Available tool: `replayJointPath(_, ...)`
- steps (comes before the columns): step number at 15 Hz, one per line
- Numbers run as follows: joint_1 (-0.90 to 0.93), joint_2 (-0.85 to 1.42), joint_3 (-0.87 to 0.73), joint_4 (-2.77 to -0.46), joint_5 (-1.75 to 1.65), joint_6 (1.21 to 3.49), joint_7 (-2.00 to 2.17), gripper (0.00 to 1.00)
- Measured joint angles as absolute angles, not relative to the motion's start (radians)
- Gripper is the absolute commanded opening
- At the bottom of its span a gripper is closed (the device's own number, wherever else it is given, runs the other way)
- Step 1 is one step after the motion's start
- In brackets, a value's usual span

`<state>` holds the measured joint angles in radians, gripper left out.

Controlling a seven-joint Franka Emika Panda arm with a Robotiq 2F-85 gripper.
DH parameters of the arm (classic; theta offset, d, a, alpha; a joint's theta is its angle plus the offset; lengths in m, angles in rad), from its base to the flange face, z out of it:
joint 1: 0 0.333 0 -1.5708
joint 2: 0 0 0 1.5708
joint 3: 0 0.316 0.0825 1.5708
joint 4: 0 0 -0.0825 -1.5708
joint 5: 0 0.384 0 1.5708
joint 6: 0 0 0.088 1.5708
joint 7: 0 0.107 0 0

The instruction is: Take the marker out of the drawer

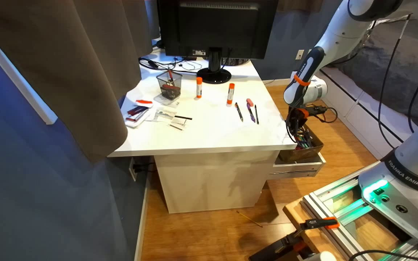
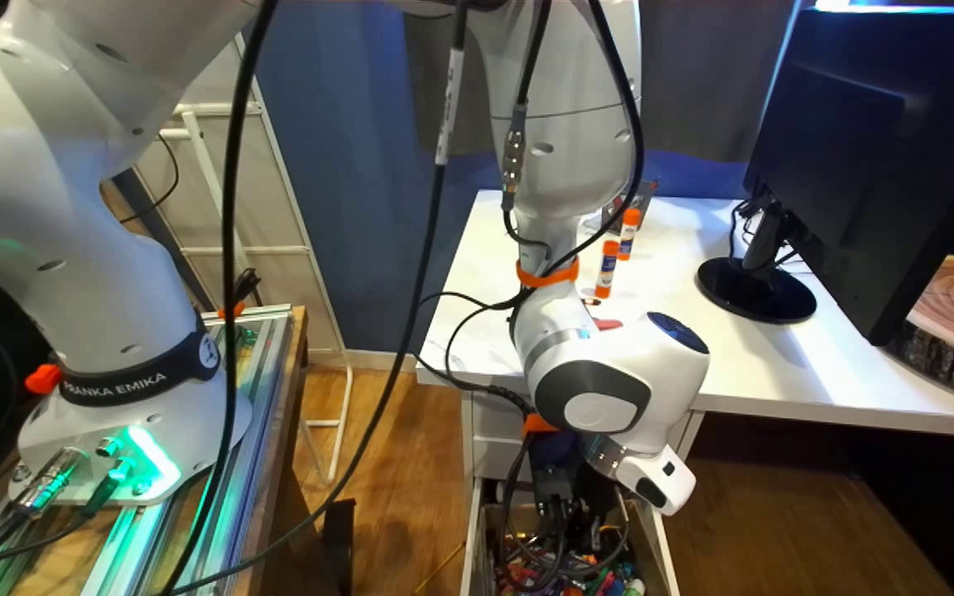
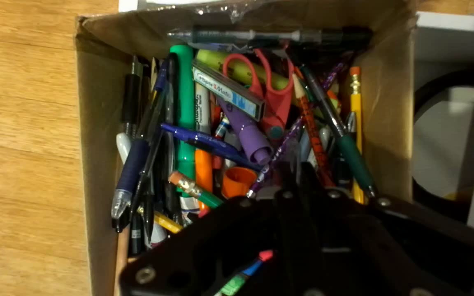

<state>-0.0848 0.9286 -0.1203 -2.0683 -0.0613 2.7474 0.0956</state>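
The drawer (image 1: 299, 167) stood pulled out from under the white desktop (image 1: 212, 130), and in it sat a packed cardboard box (image 3: 97, 135). In both exterior views the gripper (image 3: 297, 166) pointed down over that box, and in the wrist view its tips showed in front of the jumble inside. More than one marker lay there, and which of them was wanted could not be told. A purple marker (image 3: 245, 131) lay slantwise near the tips, its lower end just above and to the left of them in the wrist view, its upper end under a small Paper Mate case (image 3: 226, 90). Farther left in that view a thick green marker (image 3: 185, 94) lay lengthwise, with a white marker (image 3: 201, 109) with black lettering just beside it. A yellow-green marker (image 3: 214, 58) lay beyond the case, partly covered by the handles of red scissors (image 3: 277, 107). The gripper's two dark fingers (image 3: 287, 185) stood close together, with at most a narrow gap at their ends. Something pale showed right at the tips, too blurred to name; whether it was pinched there or merely lay behind could not be made out. A red patterned pencil (image 3: 312, 129) and a pen with a dark green grip (image 3: 354, 158) lay just to the right of the tips in the wrist view; contact with either could not be judged.
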Motion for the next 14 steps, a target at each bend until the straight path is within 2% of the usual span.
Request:
replayJointPath(1, -0.087, 0.94, -0.117, -2.053, -0.061, 2.745, 0.095, 0.32)
replayJointPath(2, -0.087, 0.951, -0.115, -2.039, -0.061, 2.743, 0.094, 0.33)
replayJointPath(7, -0.106, 0.963, -0.096, -2.004, -0.059, 2.736, 0.066, 0.66)
replayJointPath(11, -0.181, 0.887, -0.043, -2.021, -0.055, 2.681, -0.03, 0.95)
replayJointPath(12, -0.198, 0.862, -0.035, -2.028, -0.054, 2.655, -0.056, 0.99)
replayJointPath(14, -0.228, 0.808, -0.021, -2.05, -0.053, 2.588, -0.118, 1.0)
